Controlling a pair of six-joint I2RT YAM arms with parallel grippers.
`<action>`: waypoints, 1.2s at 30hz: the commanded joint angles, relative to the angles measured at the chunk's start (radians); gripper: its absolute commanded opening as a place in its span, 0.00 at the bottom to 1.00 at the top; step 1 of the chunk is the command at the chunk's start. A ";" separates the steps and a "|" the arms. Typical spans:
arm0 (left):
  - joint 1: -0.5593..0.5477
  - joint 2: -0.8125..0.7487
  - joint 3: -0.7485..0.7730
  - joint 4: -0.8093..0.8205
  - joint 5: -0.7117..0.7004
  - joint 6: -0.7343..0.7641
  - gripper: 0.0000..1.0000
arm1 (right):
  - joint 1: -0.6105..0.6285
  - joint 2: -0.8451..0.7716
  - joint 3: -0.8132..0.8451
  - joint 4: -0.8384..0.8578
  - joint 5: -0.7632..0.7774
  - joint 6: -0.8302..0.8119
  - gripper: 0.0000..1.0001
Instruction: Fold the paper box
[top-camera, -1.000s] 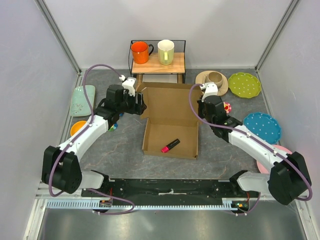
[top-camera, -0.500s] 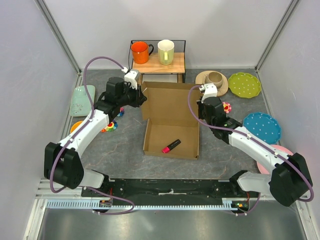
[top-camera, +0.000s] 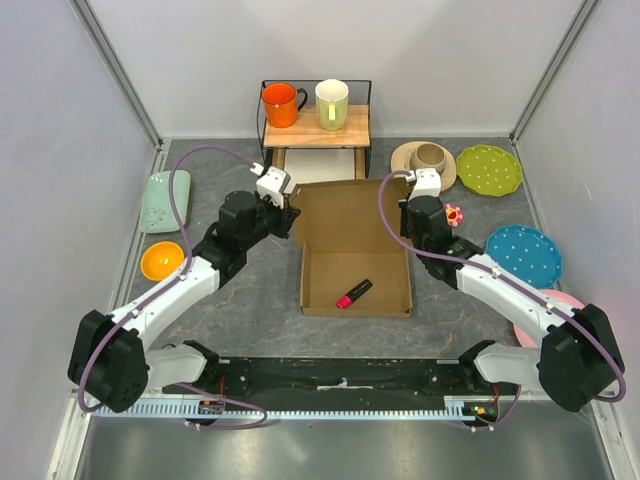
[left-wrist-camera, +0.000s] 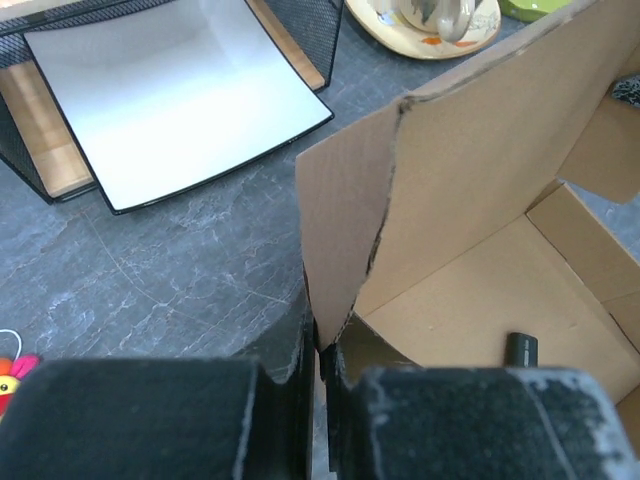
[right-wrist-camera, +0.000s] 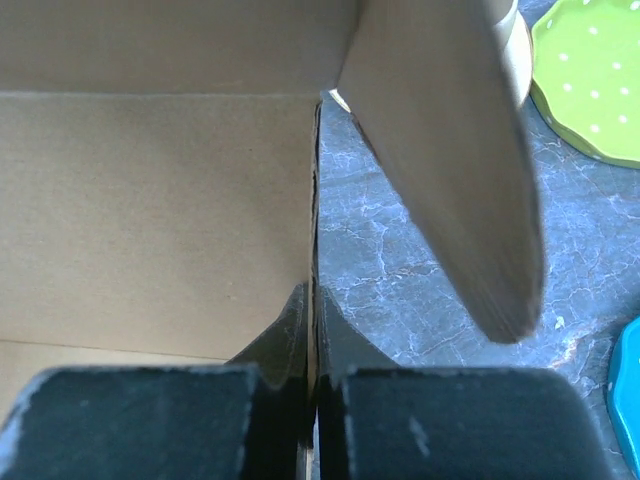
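Observation:
The brown paper box (top-camera: 355, 262) lies open mid-table, its lid panel tilted up at the back. A pink marker (top-camera: 353, 293) rests on its floor; its dark cap (left-wrist-camera: 520, 348) shows in the left wrist view. My left gripper (top-camera: 293, 210) is shut on the lid's left side flap, and the cardboard (left-wrist-camera: 350, 230) rises straight out of the pinched jaws (left-wrist-camera: 322, 345). My right gripper (top-camera: 408, 222) is shut on the lid's right edge, the thin board (right-wrist-camera: 150, 200) clamped between its fingers (right-wrist-camera: 313, 330). A loose side flap (right-wrist-camera: 450, 150) hangs to the right of it.
Behind the box a wire-framed wooden shelf holds an orange mug (top-camera: 281, 103) and a cream mug (top-camera: 332, 103), with a white tray (left-wrist-camera: 170, 90) beneath. Beige plate with cup (top-camera: 425, 160), green plate (top-camera: 489, 168) and blue plate (top-camera: 525, 252) lie right. Mint plate (top-camera: 165, 198) and orange bowl (top-camera: 163, 260) lie left.
My left gripper has closed on the lid's left flap and swung right and nearer. The box has slid right and toward me, its lid tipping up. The right grip is unchanged.

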 joint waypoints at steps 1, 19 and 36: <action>-0.080 -0.050 -0.106 0.204 -0.067 0.023 0.02 | 0.018 -0.011 -0.034 0.152 -0.052 0.021 0.00; -0.123 -0.037 -0.215 0.548 -0.415 0.146 0.02 | 0.020 0.063 0.116 -0.131 -0.080 0.124 0.21; -0.123 -0.033 -0.233 0.588 -0.460 0.184 0.06 | 0.018 0.131 0.215 -0.231 -0.046 0.090 0.10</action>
